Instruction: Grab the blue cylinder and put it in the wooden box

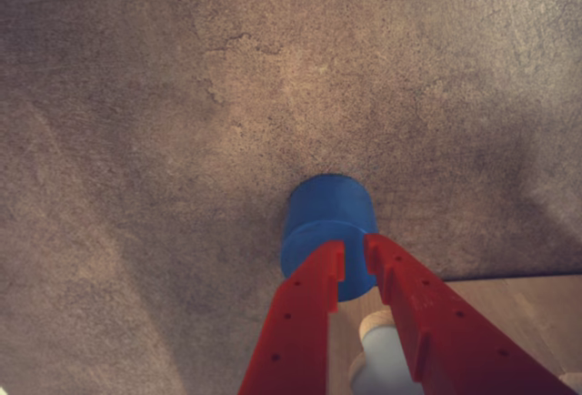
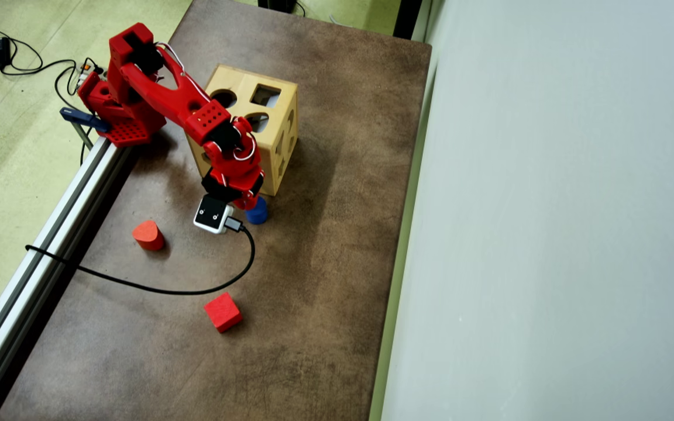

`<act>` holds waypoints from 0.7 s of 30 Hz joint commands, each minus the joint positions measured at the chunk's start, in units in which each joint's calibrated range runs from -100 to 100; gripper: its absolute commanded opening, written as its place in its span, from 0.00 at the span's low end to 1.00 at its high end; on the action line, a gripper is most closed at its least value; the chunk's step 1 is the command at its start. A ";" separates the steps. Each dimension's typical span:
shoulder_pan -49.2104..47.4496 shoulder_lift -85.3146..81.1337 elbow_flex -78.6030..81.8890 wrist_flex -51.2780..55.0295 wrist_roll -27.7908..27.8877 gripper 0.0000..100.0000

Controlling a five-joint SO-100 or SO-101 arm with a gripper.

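Arm: bright red plastic throughout, blocky segments, grids of small round holes on the base and elbow plates. Thin white wires loop along the joints. Small white square camera at the wrist, black cable plugged in. Gripper: two red perforated fingers.

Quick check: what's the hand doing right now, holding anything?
Hand: closed on nothing, fingers just over the blue cylinder, above the brown table.
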 commanded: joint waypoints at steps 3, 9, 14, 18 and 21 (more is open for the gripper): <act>-0.52 -1.10 -1.85 0.39 0.44 0.05; -0.67 -1.27 -2.47 0.47 0.44 0.10; -1.49 -0.93 -2.03 0.55 0.39 0.21; -2.23 -0.84 -2.47 2.80 -0.15 0.25; -2.60 -0.84 -2.65 6.58 -0.24 0.25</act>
